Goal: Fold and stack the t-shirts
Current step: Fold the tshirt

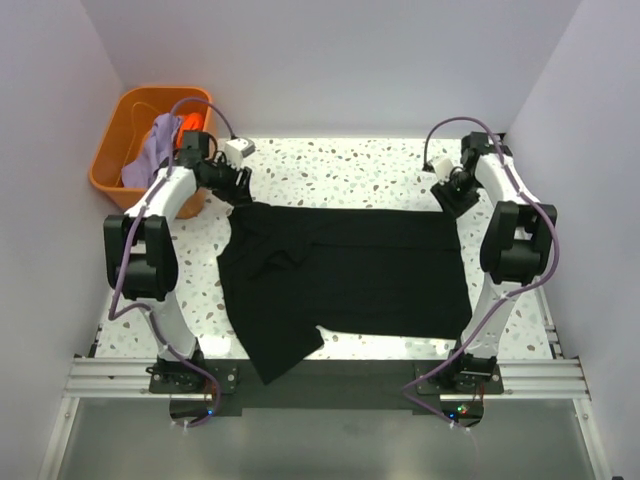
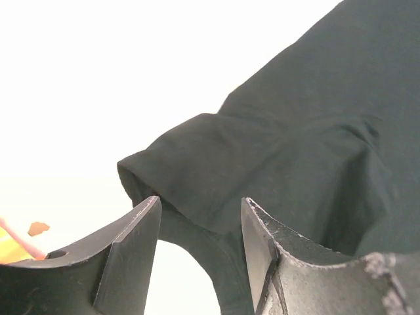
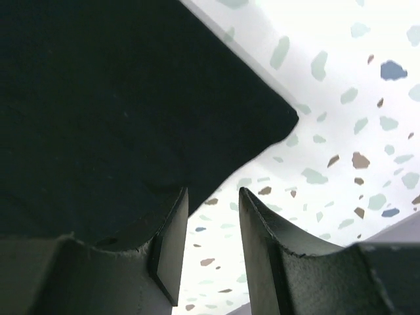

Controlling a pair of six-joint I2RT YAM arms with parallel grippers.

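Black t-shirt (image 1: 350, 270) lies spread on the bench (image 1: 340, 165), maybe one fold in, and there's no stack yet. Left end effector (image 1: 242, 190) hovers at its far-left corner and right end effector (image 1: 450, 203) at its far-right corner, both with jaws parted, gripping nothing. Beyond that far-left corner, a lavender t-shirt (image 1: 150, 150) waits in the orange tub (image 1: 108, 150). The black swallows any layers, and the tub's contents are mostly hidden.

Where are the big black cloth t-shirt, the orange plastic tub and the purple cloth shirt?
big black cloth t-shirt (image 1: 350, 270), top view, middle of its body.
orange plastic tub (image 1: 110, 150), top view, its left wall.
purple cloth shirt (image 1: 150, 150), top view, bunched part inside the tub.
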